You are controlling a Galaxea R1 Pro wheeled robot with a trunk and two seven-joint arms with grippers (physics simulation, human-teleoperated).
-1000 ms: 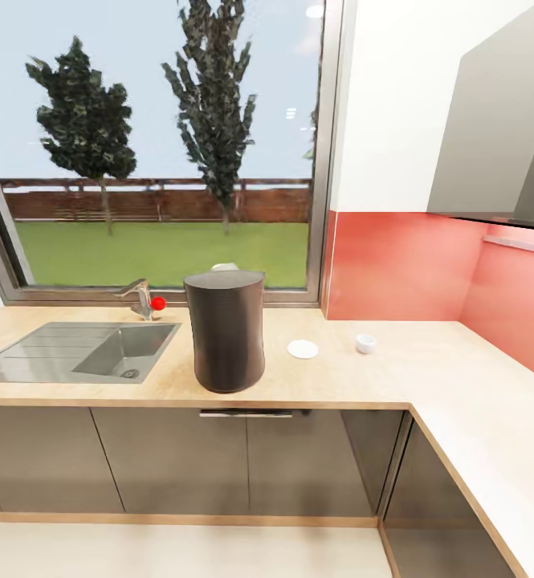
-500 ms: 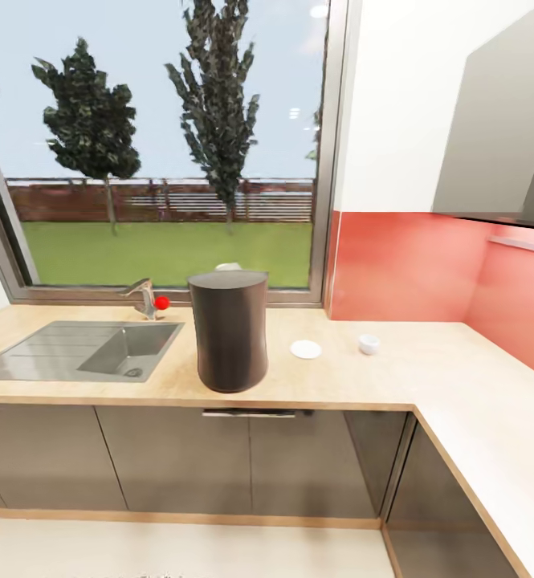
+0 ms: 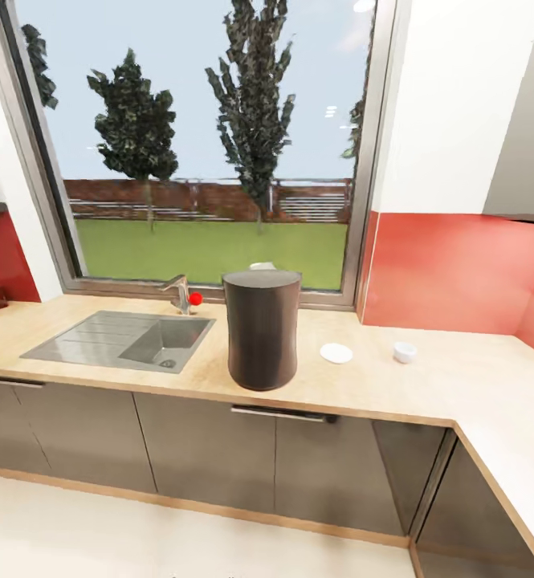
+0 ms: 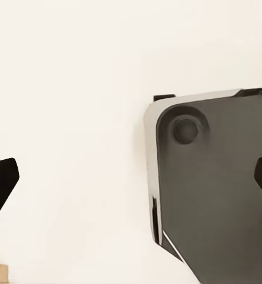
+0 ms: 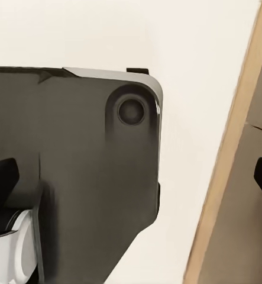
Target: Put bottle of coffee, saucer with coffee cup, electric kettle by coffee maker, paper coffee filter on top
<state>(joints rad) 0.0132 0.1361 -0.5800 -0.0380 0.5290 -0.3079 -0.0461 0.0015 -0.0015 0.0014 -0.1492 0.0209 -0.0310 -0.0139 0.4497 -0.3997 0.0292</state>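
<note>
The coffee maker (image 3: 262, 328) is standing on the bench (image 3: 427, 383), saucer (image 3: 336, 352) and coffee cup (image 3: 404, 352) lying right of it; both grippers' fingers (image 4: 2, 186) (image 5: 3, 177) are spread apart.

head camera swung left — sink (image 3: 126, 340) (and window (image 3: 210, 144)) shifted right

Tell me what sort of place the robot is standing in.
A home kitchen, apparently. A steel sink with a tap is set in a long light beige wood-look countertop over glossy dark grey cabinets, and a tall dark grey coffee maker stands by a window onto a garden.
</note>
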